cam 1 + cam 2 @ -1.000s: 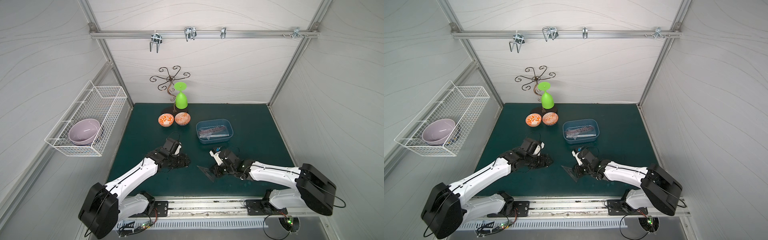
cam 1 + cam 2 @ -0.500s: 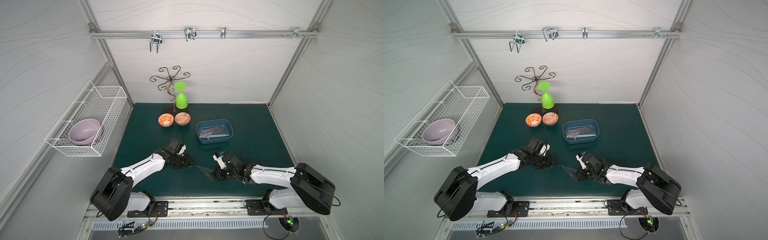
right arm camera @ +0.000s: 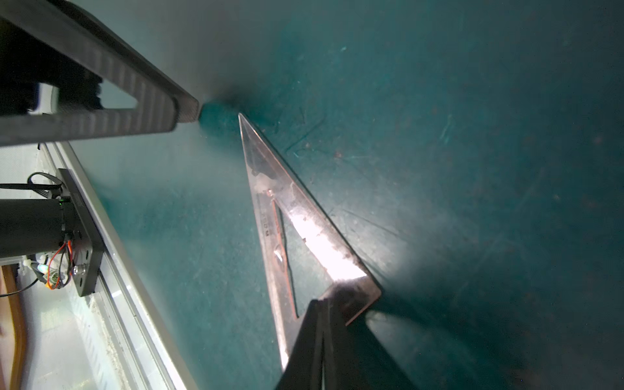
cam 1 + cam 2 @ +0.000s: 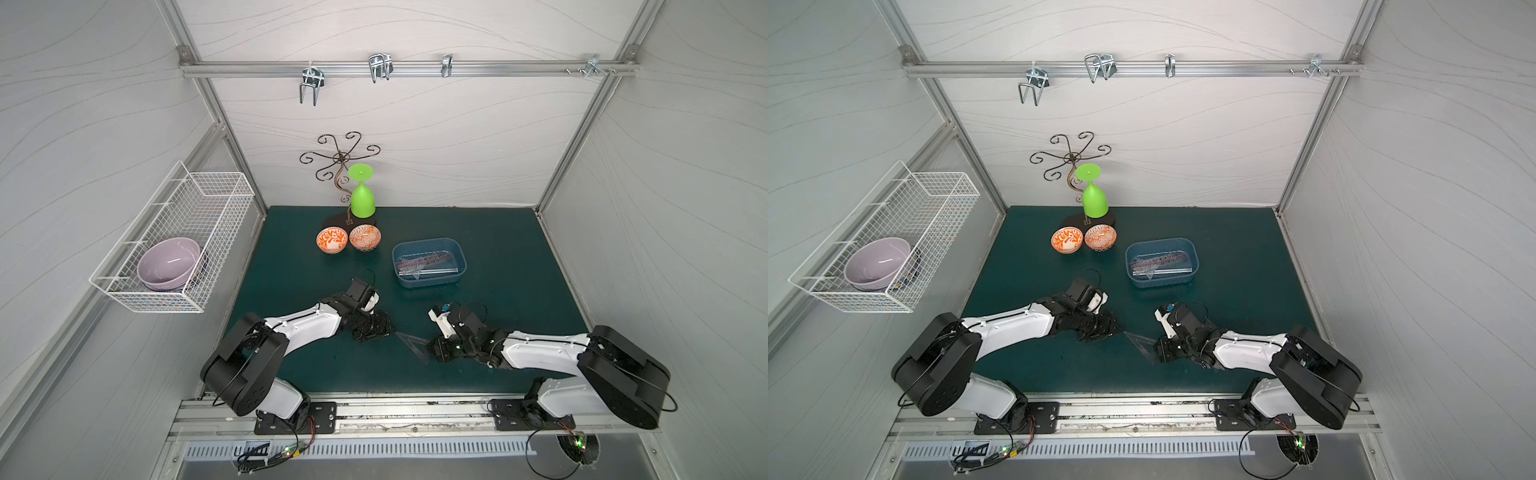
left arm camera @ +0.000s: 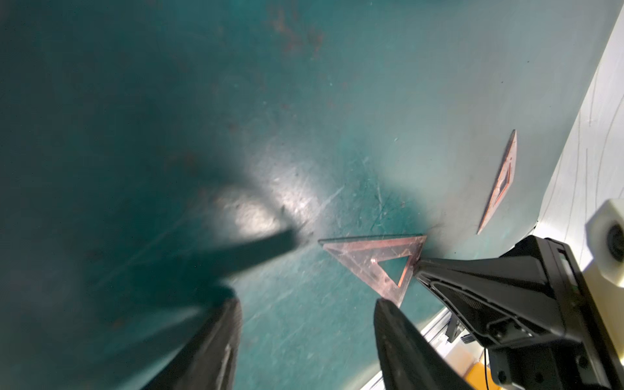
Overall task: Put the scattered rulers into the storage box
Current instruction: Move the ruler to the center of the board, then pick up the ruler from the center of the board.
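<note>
A clear triangle ruler (image 4: pixel 411 345) (image 4: pixel 1142 345) lies low over the green mat between my two arms. My right gripper (image 3: pixel 324 304) (image 4: pixel 434 351) is shut on one corner of this triangle ruler (image 3: pixel 287 216). My left gripper (image 5: pixel 307 310) (image 4: pixel 384 328) stands open with nothing between its fingers, and one of its fingertips (image 3: pixel 185 111) sits just short of the ruler's far tip. A second triangle ruler (image 5: pixel 503 182) lies flat on the mat further right, near the wall. The blue storage box (image 4: pixel 428 283) (image 4: pixel 1160 282) at mid-back holds several rulers (image 4: pixel 428 264).
Two orange patterned bowls (image 4: pixel 332 240) (image 4: pixel 365 237) stand left of the box, with an upturned green glass (image 4: pixel 362 201) on a curly metal stand behind them. A white wire basket (image 4: pixel 124 297) with a purple bowl hangs on the left wall. The metal rail (image 3: pixel 111 270) runs along the mat's front edge.
My right gripper's jaws have closed onto the triangle ruler's corner. My left gripper has crept right toward the ruler's tip and stayed open.
</note>
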Controlling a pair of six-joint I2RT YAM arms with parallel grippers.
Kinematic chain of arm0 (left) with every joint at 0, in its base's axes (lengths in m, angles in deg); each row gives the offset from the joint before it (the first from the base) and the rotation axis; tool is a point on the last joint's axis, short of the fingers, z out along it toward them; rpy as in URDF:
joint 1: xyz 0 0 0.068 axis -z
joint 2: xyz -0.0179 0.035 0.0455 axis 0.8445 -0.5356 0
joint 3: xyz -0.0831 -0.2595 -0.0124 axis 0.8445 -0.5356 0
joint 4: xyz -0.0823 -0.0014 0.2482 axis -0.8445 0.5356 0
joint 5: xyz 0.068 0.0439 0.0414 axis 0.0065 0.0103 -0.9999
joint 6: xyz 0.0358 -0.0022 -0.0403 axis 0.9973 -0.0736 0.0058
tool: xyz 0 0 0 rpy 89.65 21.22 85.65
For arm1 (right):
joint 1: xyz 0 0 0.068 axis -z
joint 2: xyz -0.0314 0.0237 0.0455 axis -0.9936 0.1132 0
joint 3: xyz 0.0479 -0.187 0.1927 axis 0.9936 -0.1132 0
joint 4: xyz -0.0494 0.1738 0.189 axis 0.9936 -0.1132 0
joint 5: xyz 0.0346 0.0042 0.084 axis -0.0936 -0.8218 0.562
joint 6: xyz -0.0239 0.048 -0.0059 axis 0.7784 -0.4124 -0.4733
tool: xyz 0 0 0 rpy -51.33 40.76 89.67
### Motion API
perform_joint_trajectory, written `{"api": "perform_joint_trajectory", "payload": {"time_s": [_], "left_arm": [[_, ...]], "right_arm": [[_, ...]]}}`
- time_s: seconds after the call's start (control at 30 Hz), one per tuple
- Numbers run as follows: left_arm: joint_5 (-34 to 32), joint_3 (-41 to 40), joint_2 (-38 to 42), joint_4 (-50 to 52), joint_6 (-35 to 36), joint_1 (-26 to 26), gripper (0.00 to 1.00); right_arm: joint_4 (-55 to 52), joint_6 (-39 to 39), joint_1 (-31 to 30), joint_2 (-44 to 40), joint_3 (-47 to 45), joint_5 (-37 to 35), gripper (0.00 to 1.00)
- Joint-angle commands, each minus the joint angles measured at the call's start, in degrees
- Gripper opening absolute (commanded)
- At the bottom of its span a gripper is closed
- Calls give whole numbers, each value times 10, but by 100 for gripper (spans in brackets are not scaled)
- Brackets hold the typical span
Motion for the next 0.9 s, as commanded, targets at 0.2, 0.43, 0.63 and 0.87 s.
{"api": "perform_joint_trajectory", "payload": {"time_s": [0.2, 0.43, 0.63, 0.87], "left_arm": [[24, 14, -23, -53, -12, 6, 67], [37, 11, -40, -76, -19, 12, 67], [50, 8, -51, -91, -21, 16, 64], [67, 0, -66, -120, -26, 19, 57]], "right_arm": [[-9, -11, 8, -2, -31, -2, 8], [-14, -13, 10, -10, -36, -3, 8], [-9, -13, 11, -3, -34, -3, 8], [-6, -13, 14, 10, -34, -1, 8]]}}
